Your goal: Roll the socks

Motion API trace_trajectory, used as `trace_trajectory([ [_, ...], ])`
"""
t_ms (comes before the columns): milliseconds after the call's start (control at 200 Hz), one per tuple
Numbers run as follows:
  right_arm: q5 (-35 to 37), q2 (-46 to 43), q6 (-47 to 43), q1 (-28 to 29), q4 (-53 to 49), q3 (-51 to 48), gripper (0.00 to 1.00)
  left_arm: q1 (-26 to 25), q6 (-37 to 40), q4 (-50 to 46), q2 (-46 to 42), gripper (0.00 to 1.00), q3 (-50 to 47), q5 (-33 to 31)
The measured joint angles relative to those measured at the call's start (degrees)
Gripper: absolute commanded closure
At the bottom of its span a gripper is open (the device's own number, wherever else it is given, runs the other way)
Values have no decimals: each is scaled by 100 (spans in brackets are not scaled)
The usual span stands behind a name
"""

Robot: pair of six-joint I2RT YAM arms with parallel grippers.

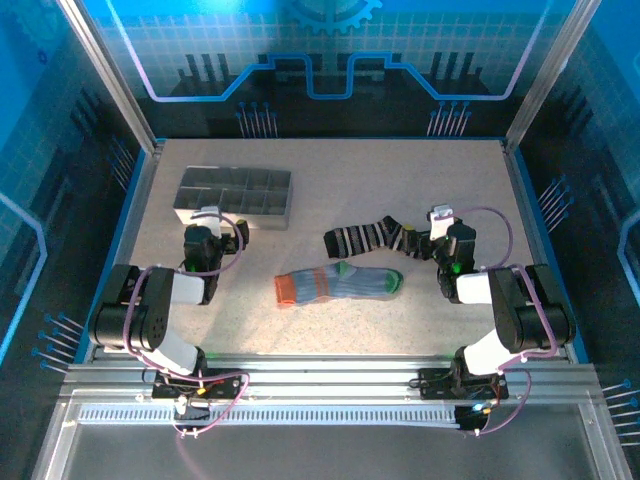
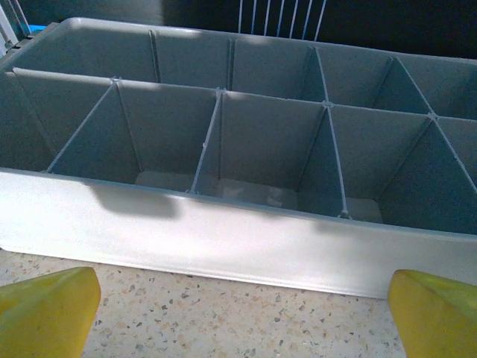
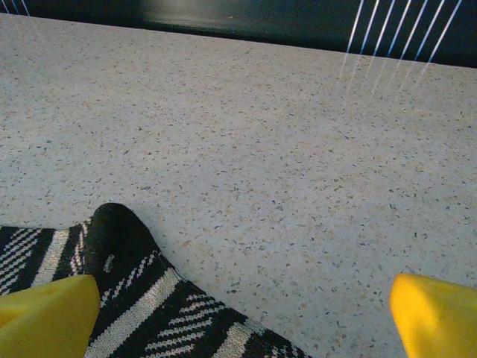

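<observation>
Now the right gripper (image 3: 242, 317), spread wide, has the black striped sock (image 3: 149, 302) under its left finger. The grey-blue sock (image 1: 340, 283) lies between it and the left gripper (image 2: 238, 317), likewise spread.

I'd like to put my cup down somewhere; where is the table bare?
Bare: the far stretch of table right of the compartment tray and behind the black striped sock; also the near strip before the grey-blue sock. Crowded: mid-table, around both socks.
</observation>
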Motion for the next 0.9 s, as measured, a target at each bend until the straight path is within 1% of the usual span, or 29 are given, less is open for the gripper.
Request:
trace_trajectory([
  [240, 28, 0, 0, 0, 20, -2, 0, 0, -2, 37, 0, 1, -11, -50],
  [320, 483, -188, -2, 111, -63, -48, 0, -50, -7, 72, -129, 1, -120, -332],
  [390, 1130, -809, -57, 428, -551, -46, 0, -280, 39, -236, -584, 1, -197, -769],
  [445, 1569, -1506, -76, 782, -1158, 151, 0, -612, 15, -822, -1191, 1, -83, -1211],
  [475, 1764, -1862, 81, 946, -1615, 426, 0, -774, -94, -1270, -1504, 1, 96, -1414],
  [490, 1816, -2017, 212, 1003, -1888, 605, 0, -855, -345, -1672, -1692, 1, 293, -1508],
  [510, 1882, -2225, 382, 1058, -2328, 935, 0, -920, -463, -2065, -1843, 1, 520, -1585],
  [535, 1880, -2389, 667, 1062, -2802, 1311, 0, -970, -861, -2820, -2013, 1, 1010, -1657],
  [545, 1884, -2461, 769, 1064, -3010, 1508, 0, -979, -935, -2959, -2044, 1, 1134, -1663],
  [570, 1871, -2583, 1130, 1019, -3383, 1902, 0, -981, -1405, -3637, -2107, 1, 1674, -1668],
  [605, 1681, -2750, 1631, 863, -3755, 2396, 0, -962, -1963, -4310, -2116, 1, 2352, -1659],
  [620, 1521, -2820, 1832, 758, -3827, 2538, 0, -944, -2166, -4533, -2109, 4, 2627, -1600],
  [670, 907, -3014, 2457, 310, -3978, 2791, 0, -831, -2776, -5086, -2083, 23, 3338, -1163],
  [705, 688, -3121, 2798, 81, -4207, 2885, 0, -778, -3095, -5379, -2015, 29, 3668, -826],
  [725, 629, -3134, 2927, 48, -4389, 2940, 0, -769, -3298, -5571, -1947, 33, 3853, -636],
  [745, 634, -3128, 3042, 63, -4634, 3012, 3, -772, -3346, -5744, -1878, 38, 3998, -485],
  [770, 699, -3060, 3141, 225, -5025, 3132, 9, -815, -3495, -5991, -1733, 44, 4192, -289],
  [790, 693, -2992, 3195, 382, -5276, 3215, 16, -890, -3637, -6196, -1591, 50, 4343, -114],
  [815, 719, -2870, 3294, 654, -5622, 3338, 25, -1008, -3657, -6435, -1399, 57, 4507, 76],
  [831, 715, -2778, 3287, 824, -5799, 3399, 28, -1115, -3709, -6614, -1235, 61, 4612, 192],
  [856, 669, -2636, 3366, 1067, -6065, 3469, 31, -1259, -3770, -6828, -1038, 64, 4717, 354],
  [901, 603, -2374, 3493, 1497, -6492, 3512, 32, -1628, -3764, -7259, -610, 69, 4857, 619],
])
